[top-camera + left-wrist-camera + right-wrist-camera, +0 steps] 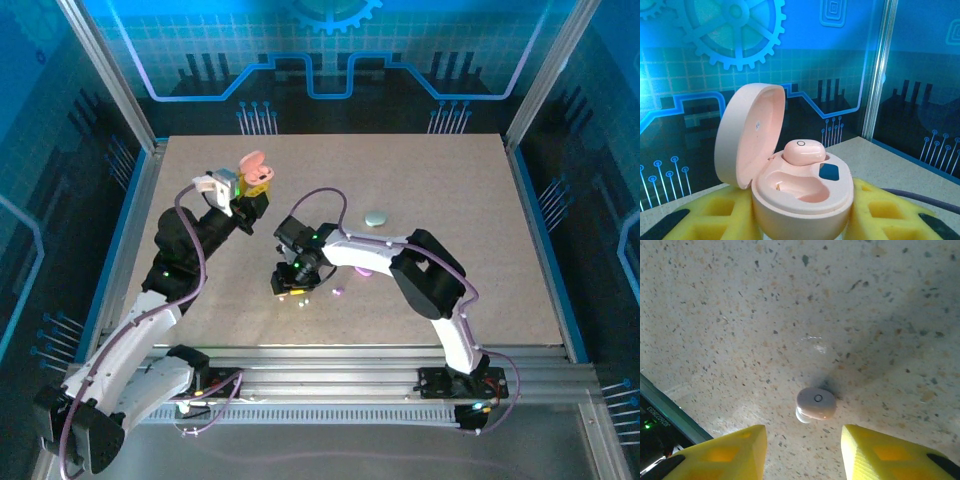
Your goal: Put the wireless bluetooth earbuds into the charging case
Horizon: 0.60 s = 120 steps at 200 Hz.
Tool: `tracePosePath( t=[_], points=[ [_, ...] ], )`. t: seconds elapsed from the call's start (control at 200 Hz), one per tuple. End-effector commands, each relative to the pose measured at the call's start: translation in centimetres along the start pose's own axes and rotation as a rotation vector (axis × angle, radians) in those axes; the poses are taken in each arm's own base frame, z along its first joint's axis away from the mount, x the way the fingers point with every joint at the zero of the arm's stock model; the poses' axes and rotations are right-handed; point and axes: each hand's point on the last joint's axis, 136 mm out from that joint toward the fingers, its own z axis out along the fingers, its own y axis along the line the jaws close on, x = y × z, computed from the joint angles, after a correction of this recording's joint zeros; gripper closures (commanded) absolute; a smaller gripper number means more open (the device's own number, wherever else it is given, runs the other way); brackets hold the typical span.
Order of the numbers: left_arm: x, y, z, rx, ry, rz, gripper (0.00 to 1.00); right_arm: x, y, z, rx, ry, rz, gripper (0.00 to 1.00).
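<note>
Right gripper [802, 450], fingers parted, hovered over a pink earbud [816, 404] lying crosswise just ahead of the gap, seemingly centred, as the left gripper [802, 222] clamped the open charging case [752, 135].

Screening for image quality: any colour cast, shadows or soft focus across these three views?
Top external: strong blue cast around the edges, table evenly lit. Left wrist: pink case sharp against a bright blue glow. Right wrist: earbud crisp with a small shadow beside it, darker shading upper right.
</note>
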Motion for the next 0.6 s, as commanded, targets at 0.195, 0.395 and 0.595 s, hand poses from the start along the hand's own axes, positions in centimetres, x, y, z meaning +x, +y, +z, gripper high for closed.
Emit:
tracePosePath(
  t=[0.195,0.395,0.595],
  points=[
    [-0.8,0.2,-0.4,-0.008,-0.025,-0.016,0.66,0.7,-0.3,1.2,0.061,0.041,0.005,0.52],
    [-0.7,0.2,-0.5,-0.010,-0.026,-0.014,0.65,0.4,0.1,1.8,0.064,0.046,-0.012,0.57],
    [-0.7,0.3,-0.5,-0.011,-0.025,-0.015,0.65,-0.2,-0.2,2.0,0.100,0.043,-0.026,0.57]
  ],
)
